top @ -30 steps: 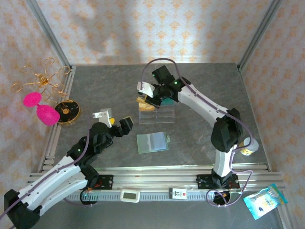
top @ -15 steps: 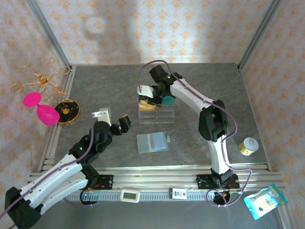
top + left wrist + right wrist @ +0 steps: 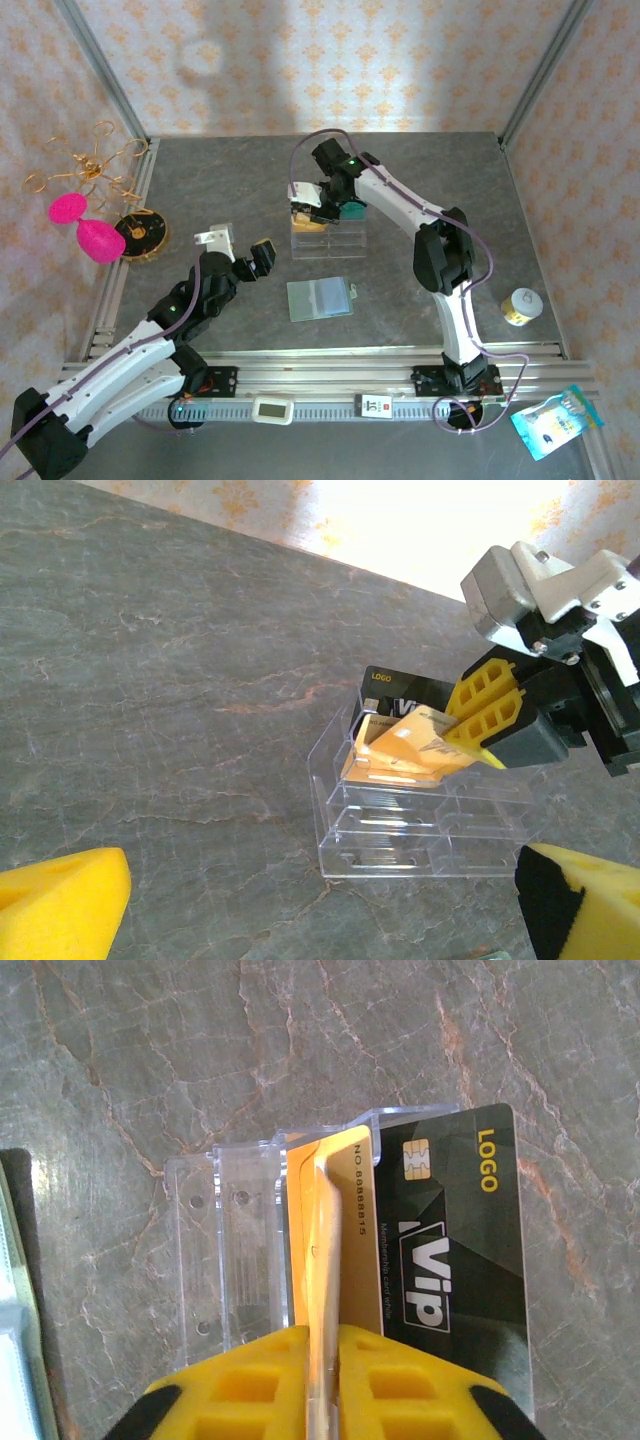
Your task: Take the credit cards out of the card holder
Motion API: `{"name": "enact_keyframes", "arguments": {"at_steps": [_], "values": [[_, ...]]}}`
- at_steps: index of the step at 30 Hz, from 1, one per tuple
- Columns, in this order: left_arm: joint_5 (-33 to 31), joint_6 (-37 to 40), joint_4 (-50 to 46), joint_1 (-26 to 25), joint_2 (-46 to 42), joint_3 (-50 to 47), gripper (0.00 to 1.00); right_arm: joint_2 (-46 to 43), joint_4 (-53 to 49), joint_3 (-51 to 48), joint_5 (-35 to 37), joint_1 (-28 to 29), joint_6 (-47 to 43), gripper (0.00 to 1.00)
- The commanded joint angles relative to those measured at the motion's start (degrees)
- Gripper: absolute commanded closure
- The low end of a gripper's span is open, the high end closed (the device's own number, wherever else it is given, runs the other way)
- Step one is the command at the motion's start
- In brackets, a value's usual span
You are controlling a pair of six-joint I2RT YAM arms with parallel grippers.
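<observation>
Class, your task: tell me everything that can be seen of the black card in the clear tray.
The black card is glossy plastic with rounded corners, a pale chip mark, gold "LOGO" and white "Vip" lettering. It stands leaning in the highest slot of the clear tray. A gold card in front overlaps it; the right tool grips that one.

Bright, sharp; soft shadows on wall (image 3: 230,70); left-wrist glare.

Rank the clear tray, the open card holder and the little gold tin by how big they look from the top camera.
1. Clear tray and card holder: about alike, and the tray is partly covered, so no ranking between them.
2. Gold tin: clearly smallest.
</observation>
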Motion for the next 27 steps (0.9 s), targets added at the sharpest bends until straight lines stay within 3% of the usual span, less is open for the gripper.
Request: {"name": "enact_keyframes", "arguments": {"at_steps": [1,9,12,16,19,23,27], "values": [[0.80,0.95,1.80,0.46,-0.24,-0.09,0.01,0.57,-0.74,2.45,-0.40,0.33,0.79,0.72],[1.74,0.58,3.93,0.46,-0.46,-0.14,0.01,-5.63,6.28,1.15,-4.05,0.45,8.02,0.58],[0.99,1.03,5.79,0.51,-0.38,-0.01,0.01,-11.21,12.14,-4.74,-6.53,0.45,12.20,0.57],[0.28,1.66,9.46,2.09,1.43,0.95,0.01,-22.47,29.11,-20.30,-7.49,0.48,23.67,0.56],[1.25,2.27,12.52,5.26,4.72,2.22,0.01,-32.19,45.38,-34.15,-3.67,0.39,34.89,0.55],[1.15,3.90,16.44,10.24,11.20,4.35,0.01,-41.87,63.44,-48.63,7.62,0.26,50.22,0.50],[-5.57,4.94,21.35,13.45,18.03,5.62,0.01,-46.56,69.38,-55.66,16.97,0.26,60.38,0.40]]}}
